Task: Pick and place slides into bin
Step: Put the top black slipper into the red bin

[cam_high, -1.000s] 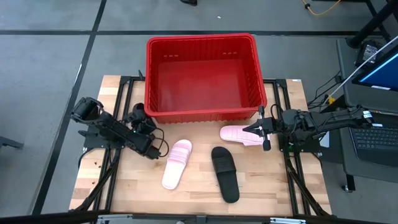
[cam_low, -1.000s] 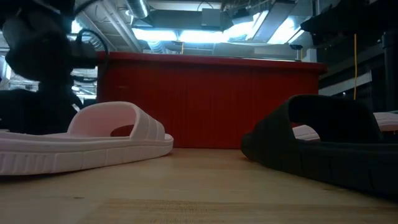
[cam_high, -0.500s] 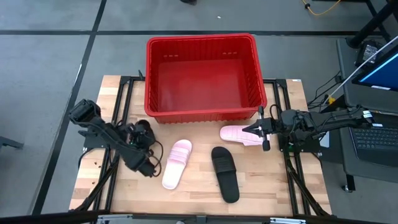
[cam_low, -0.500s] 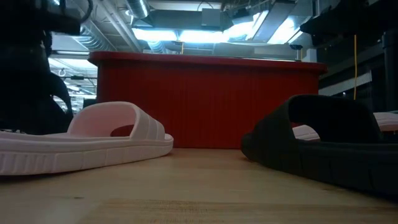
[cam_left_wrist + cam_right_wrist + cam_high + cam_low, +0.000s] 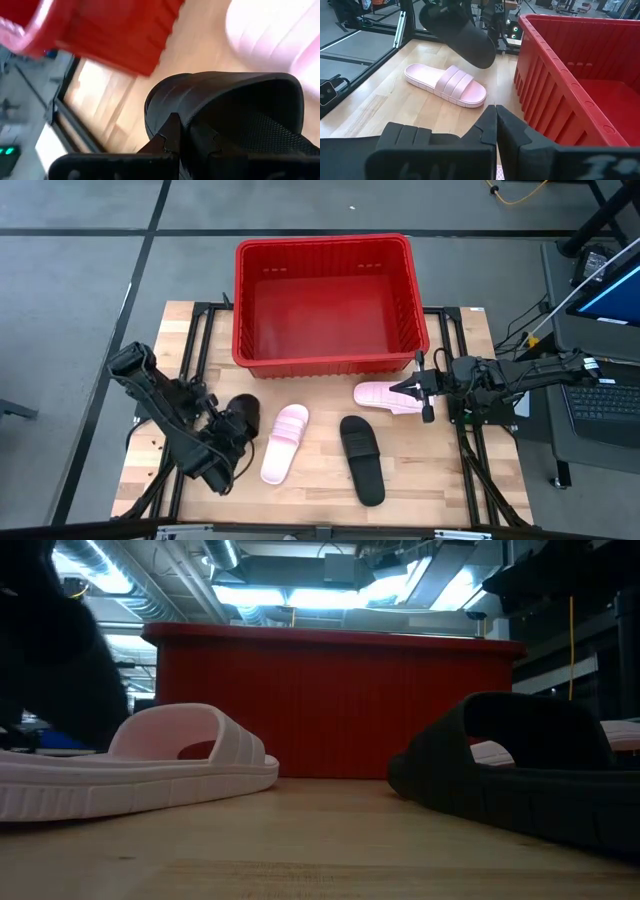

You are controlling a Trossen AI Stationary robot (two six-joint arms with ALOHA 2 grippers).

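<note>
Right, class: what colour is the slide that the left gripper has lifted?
Matte black slide, clamped in the left gripper; the right wrist view shows it best.

bin (image 5: 325, 255): glossy ribbed plastic | slides (image 5: 362, 458): matt (probably foam) | table (image 5: 430, 480): pale wood

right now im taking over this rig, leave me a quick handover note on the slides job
Left end effector: shut on a black slide, lifted at the table's left side.
Right end effector: shut, holding nothing, parked beside the pink slide near the bin.
Red bin: nothing in it yet.
On the table: second pink slide and second black slide, both in front of the bin.
Done: one slide picked.
Left: drop it in, then the other three.
</note>
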